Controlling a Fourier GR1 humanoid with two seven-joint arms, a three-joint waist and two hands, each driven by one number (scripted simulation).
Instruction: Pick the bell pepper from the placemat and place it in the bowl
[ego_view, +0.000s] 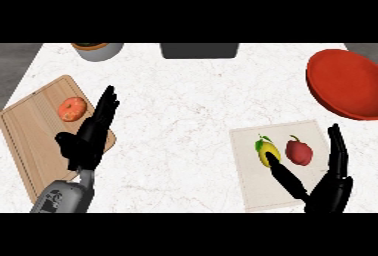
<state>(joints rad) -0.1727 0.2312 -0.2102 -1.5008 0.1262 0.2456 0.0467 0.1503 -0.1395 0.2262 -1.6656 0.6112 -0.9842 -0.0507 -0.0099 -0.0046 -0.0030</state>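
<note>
A dark red bell pepper (299, 151) with a green stem lies on the pale placemat (255, 192) at the right. A yellow fruit (267, 149) with a green stem lies just left of it. The red bowl (343, 82) sits beyond the mat at the upper right, partly cut off by the view's edge. My right hand (328, 192) is open over the mat's near right corner. Its thumb tip overlaps the yellow fruit's lower edge, and its fingers stand straight to the right of the pepper, apart from it. My left hand (83, 142) is open at the left.
A wooden cutting board (33, 137) lies at the left with an orange-red round fruit (72, 108) on it; my left hand rests over its right edge. A grey pot (100, 50) and a dark grey box (199, 50) stand along the far edge.
</note>
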